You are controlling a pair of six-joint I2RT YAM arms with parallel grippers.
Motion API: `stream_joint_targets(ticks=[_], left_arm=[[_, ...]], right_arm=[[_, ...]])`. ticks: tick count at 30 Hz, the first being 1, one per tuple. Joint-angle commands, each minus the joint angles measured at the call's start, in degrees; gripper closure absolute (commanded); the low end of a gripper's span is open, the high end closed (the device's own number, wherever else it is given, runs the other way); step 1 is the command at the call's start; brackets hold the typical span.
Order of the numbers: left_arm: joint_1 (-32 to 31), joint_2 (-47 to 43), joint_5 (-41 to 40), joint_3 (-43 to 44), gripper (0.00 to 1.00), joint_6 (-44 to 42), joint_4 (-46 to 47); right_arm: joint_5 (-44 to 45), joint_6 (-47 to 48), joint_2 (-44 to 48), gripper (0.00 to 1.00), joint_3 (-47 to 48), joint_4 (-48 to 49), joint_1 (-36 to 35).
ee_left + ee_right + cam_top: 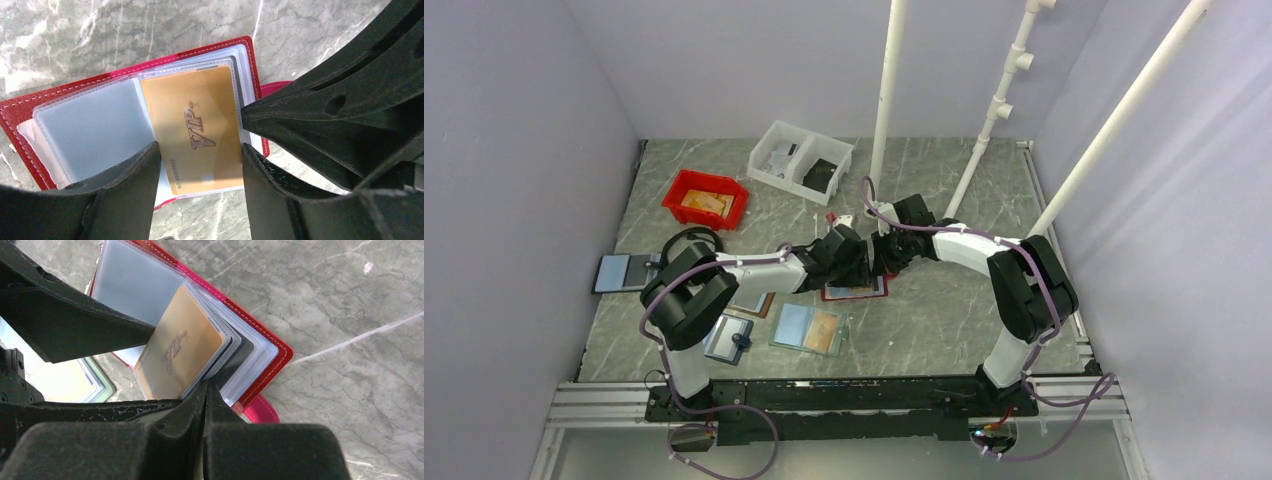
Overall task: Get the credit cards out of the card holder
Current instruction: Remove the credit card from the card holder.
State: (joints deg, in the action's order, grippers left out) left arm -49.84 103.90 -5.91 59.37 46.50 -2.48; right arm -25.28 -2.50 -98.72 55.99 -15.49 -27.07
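Orange card (197, 127), left claw (199, 150) astride it

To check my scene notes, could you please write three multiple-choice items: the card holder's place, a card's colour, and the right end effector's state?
1. The card holder lies: A. at the table's far edge; B. mid-table, under the left end effector and right end effector; C. at its near edge.
2. The VIP card is: A. gold-orange; B. green; C. black.
3. The right end effector is: A. wide open; B. gripping the VIP card; C. shut.
Answers: B, the top view shows both end effectors meeting over it; A, the left wrist view shows its gold face; C, the right wrist view shows no gap at its tip.
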Motion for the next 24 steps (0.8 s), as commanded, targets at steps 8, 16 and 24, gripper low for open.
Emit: stream_joint_targets(ticks=[8, 16, 24], left_arm=[[1.8, -3.1, 6.8, -7.6, 0.56, 2.4, 6.6], [5.0, -3.8, 15.3, -14.0, 0.62, 5.0, 18.0], [6.4, -5.1, 17.9, -16.9, 0.64, 5.9, 21.8]], right_arm=[[-1.3, 1.3, 0.2, 0.93, 2.3, -0.8, -0.9], [0.6, 2.0, 3.0, 0.83, 2.5, -1.1, -0.8], [1.5, 4.5, 5.3, 0.82, 2.6, -1.4, -0.8]])
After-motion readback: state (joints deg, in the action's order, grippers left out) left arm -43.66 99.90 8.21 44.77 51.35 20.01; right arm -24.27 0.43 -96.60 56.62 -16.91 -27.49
